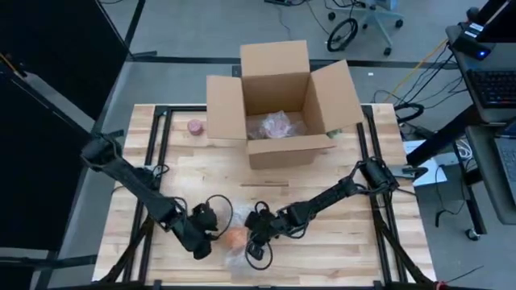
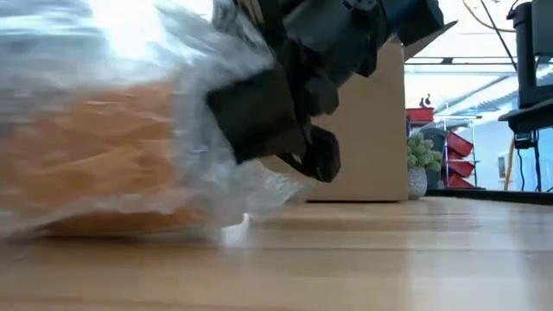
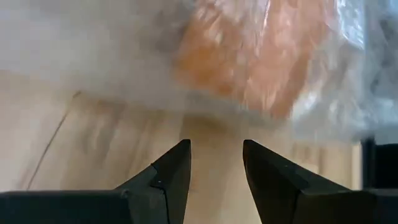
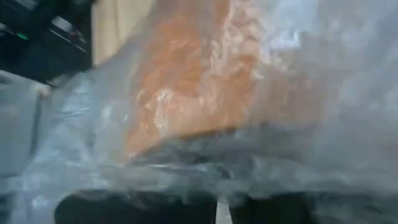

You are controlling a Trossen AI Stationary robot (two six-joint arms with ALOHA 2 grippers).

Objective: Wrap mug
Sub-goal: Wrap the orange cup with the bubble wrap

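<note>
Care matters here: the clear crinkled bubble wrap (image 1: 235, 251) should be pulled snug over the orange ceramic mug (image 1: 235, 238) without rolling it off the pale wooden counter (image 1: 339, 242). The mug lies near the front edge between both tools; the left tool (image 3: 216, 163) stands just short of it, part open and empty. The right tool (image 1: 256, 238) presses into the wrap, its grip hidden.

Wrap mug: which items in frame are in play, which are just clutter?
In play: orange mug; bubble wrap around it; left gripper, jaws open; right gripper against the wrap.

Clutter: cardboard box holding a wrapped bundle; small pink item.
</note>
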